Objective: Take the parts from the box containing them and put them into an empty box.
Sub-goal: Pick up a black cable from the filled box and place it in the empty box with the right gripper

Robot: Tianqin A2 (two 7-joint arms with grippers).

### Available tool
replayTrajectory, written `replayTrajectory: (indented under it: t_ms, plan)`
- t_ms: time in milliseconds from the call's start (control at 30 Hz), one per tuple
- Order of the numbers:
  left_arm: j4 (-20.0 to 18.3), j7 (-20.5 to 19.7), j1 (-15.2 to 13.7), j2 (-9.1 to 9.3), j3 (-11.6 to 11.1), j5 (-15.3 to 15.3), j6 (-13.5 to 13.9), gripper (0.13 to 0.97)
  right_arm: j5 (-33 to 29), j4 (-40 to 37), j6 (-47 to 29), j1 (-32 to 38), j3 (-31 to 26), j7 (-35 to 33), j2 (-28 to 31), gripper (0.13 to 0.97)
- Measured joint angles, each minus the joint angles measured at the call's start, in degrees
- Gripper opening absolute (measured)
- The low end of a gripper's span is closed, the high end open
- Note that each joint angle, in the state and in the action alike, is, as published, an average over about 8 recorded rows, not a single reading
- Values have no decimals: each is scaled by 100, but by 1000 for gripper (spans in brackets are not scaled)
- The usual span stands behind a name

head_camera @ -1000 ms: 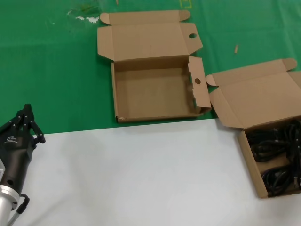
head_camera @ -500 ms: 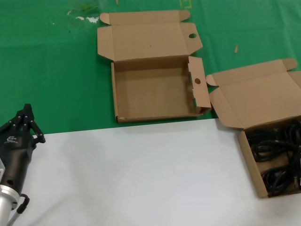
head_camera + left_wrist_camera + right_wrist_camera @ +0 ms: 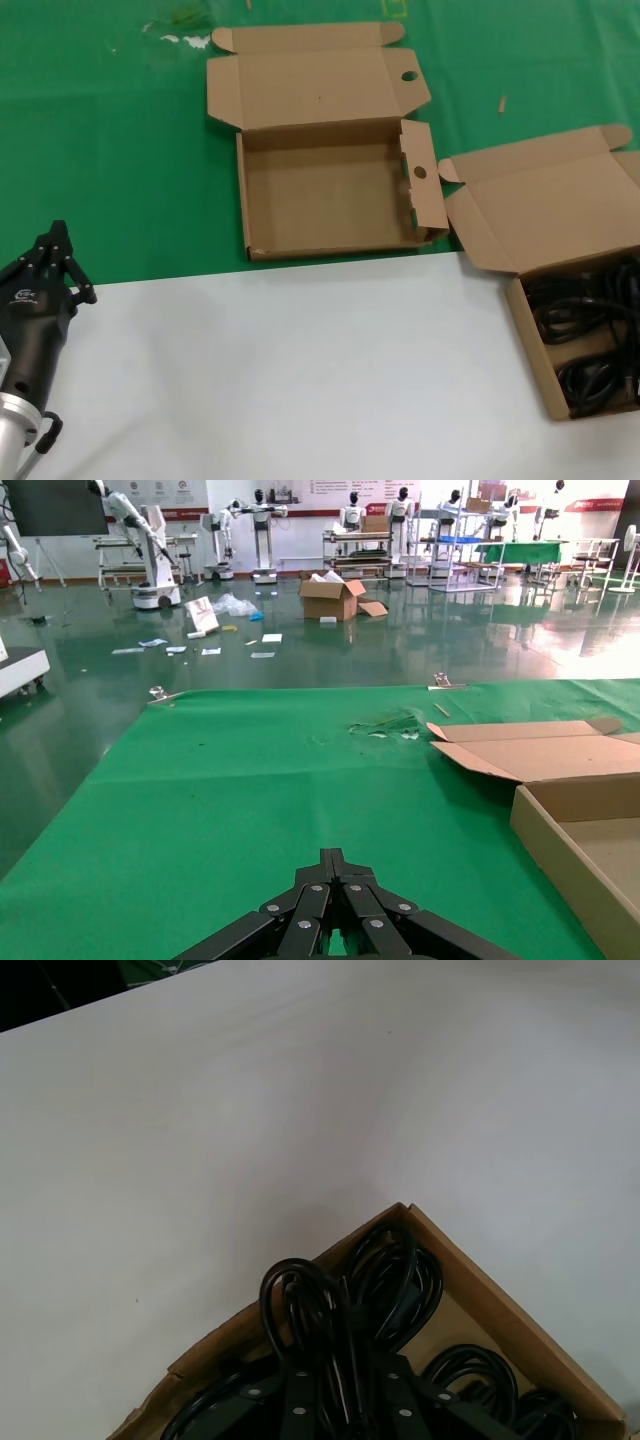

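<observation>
1. A green mat [image 3: 110,150] covers the far part of the table; a white surface [image 3: 300,380] covers the near part.
2. The empty box [image 3: 325,195] sits on the mat, its lid folded back, its sides square to the view.
3. The box of cables [image 3: 570,300] lies at the right edge, turned diagonally, lid open, just beside the empty box.
4. The black cables [image 3: 585,335] lie coiled inside it.
5. The left gripper [image 3: 52,250] hovers low at the left edge, over the border of mat and white surface, its fingers closed together and empty.
6. The right gripper [image 3: 345,1400] shows only in its wrist view, right over the cables [image 3: 350,1295]; whether it grips one, I cannot tell.
</observation>
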Motion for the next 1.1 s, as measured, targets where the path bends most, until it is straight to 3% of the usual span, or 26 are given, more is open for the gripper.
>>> replayTrajectory:
  t_ms: [300,500,833,1100]
  plan:
    - [0,0,0,0,0,0,0,140,102,427,0,-5,-47,324,208,176]
    - [0,0,0,0,0,0,0,140,217,1216,0,99,-62,1001,497,171]
    - [0,0,0,0,0,0,0,140,504,2927,131,582,251,3117,705,168]
    - [0,0,0,0,0,0,0,140,472,3836,845,461,1104,4951,-22,168]
